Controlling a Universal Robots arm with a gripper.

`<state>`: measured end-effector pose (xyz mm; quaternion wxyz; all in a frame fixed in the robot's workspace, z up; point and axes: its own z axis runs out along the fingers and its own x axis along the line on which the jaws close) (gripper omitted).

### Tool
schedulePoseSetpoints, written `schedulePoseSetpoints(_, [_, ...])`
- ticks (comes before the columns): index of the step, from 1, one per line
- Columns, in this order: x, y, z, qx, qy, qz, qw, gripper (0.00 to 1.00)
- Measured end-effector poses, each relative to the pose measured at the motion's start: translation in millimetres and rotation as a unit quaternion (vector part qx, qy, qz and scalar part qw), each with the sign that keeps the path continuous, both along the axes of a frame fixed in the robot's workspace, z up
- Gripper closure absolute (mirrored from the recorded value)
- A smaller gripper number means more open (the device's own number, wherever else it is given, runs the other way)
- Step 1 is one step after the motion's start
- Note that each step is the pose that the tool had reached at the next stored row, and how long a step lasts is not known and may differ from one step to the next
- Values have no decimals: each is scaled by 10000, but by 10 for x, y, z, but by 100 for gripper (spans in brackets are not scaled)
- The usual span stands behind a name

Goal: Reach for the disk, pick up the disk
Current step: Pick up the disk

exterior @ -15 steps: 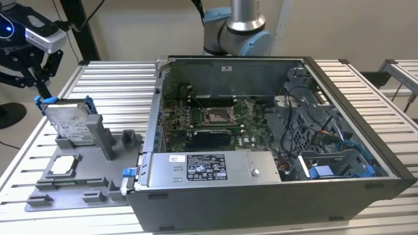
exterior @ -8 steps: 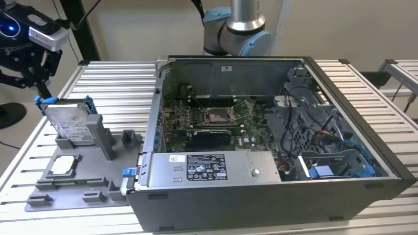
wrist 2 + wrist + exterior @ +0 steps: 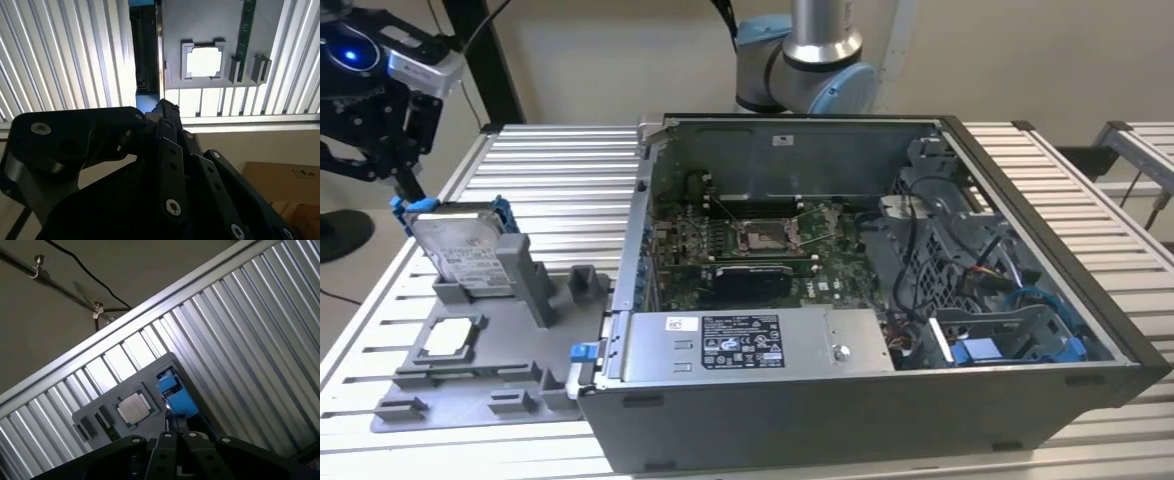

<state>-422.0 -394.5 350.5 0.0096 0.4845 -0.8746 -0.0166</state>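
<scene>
Presently the gripper (image 3: 408, 196) stands over the table's (image 3: 547, 165) corner at the exterior view's left, fingers drawn together on the blue frame at the disk's (image 3: 464, 250) upper corner. Disk stands upright on edge in the grey fixture tray (image 3: 467, 405), beside the open computer case (image 3: 881, 400).

Beige wall (image 3: 587, 60), slatted metal table (image 3: 547, 190)

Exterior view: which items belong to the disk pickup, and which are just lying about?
Job in hand: the disk, upright in its slot on the grey tray; the gripper, at the disk's top blue corner.
Lying about: the square chip on the tray; the open computer case; the long grey box inside it.
</scene>
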Motion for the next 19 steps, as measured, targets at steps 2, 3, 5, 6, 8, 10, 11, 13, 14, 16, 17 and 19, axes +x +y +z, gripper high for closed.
schedulePoseSetpoints(2, [0,0,0,0,0,169,9999,100])
schedulePoseSetpoints(3, [0,0,0,0,0,256,9997,100])
schedulePoseSetpoints(5, [0,0,0,0,0,421,9991,100])
schedulePoseSetpoints(6, [0,0,0,0,0,482,9988,100])
schedulePoseSetpoints(8, [0,0,0,0,-1,591,9983,100])
schedulePoseSetpoints(10, [0,0,2,0,-4,683,9977,100])
schedulePoseSetpoints(11, [0,0,3,0,-7,725,9974,100])
schedulePoseSetpoints(13, [0,0,4,-1,-15,827,9966,100])
schedulePoseSetpoints(14, [0,0,5,-1,-18,881,9961,100])
schedulePoseSetpoints(16, [0,0,5,-1,-19,992,9951,100])
schedulePoseSetpoints(17, [0,0,5,-1,-19,1070,9943,100])
schedulePoseSetpoints(19, [0,0,5,-1,-19,1254,9921,100])
